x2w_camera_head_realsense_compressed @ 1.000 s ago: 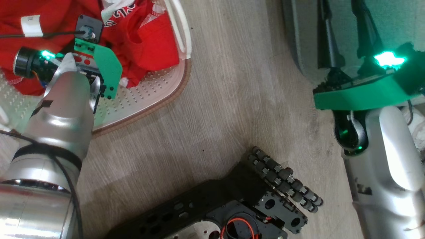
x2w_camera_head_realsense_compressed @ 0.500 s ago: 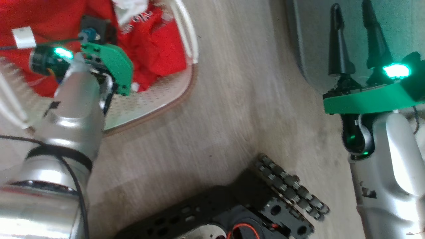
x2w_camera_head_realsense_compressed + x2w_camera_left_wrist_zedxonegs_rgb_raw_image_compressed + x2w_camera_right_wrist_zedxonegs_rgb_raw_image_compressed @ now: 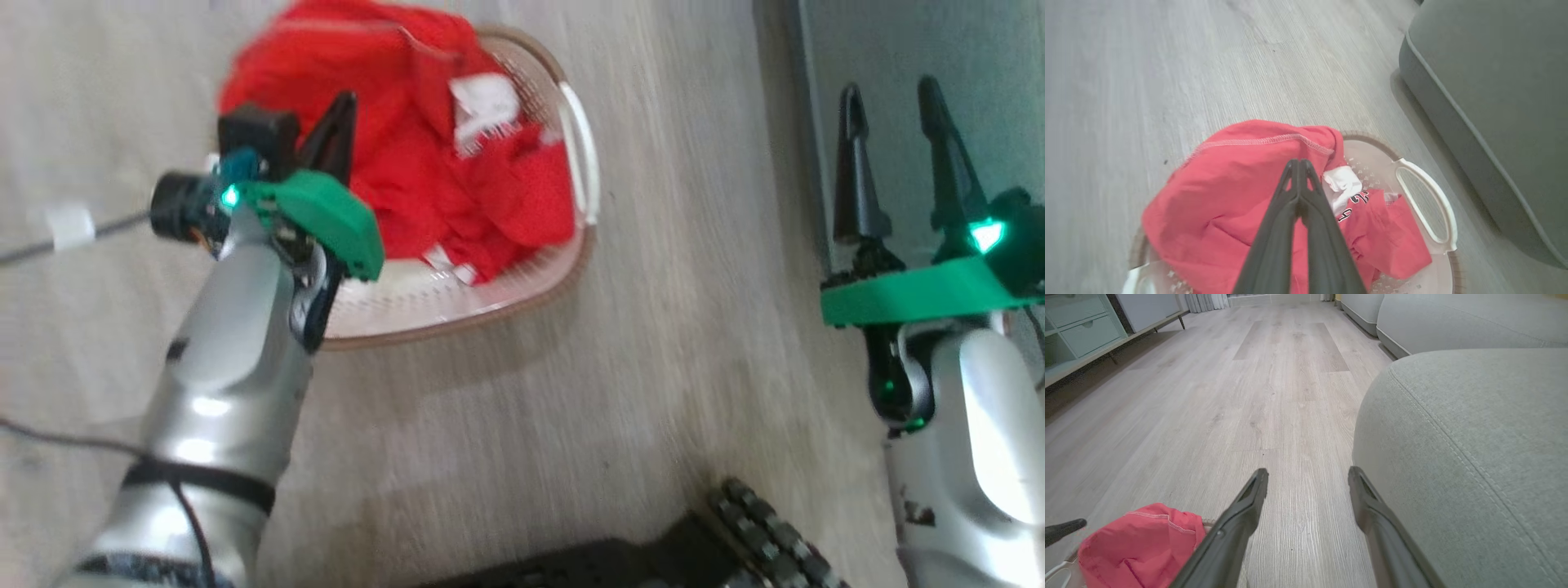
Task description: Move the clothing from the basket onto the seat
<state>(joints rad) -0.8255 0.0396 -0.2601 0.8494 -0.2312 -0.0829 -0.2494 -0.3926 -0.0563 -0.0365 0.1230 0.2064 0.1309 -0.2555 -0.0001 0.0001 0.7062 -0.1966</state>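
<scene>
The red clothing lies heaped in the cream basket on the floor, with a white patch on top. My left gripper hangs over the heap's left side. In the left wrist view its fingertips press together above the clothing, its tips look bare and I see no fabric between them. The basket's white handle points toward the grey-green seat. My right gripper stands open at the seat's edge, nothing between its fingers. The right wrist view has the gripper beside the seat, with the clothing at lower left.
Pale wooden floor runs between basket and seat. My black wheeled base is at the bottom edge. A cable with a white tag trails left of my left arm. A cabinet and more sofa cushions stand farther off.
The head camera has swung, so the basket now sits lower and more central. My left gripper has shut and come up out of the clothing, its fingers now visible. The right gripper stays open.
</scene>
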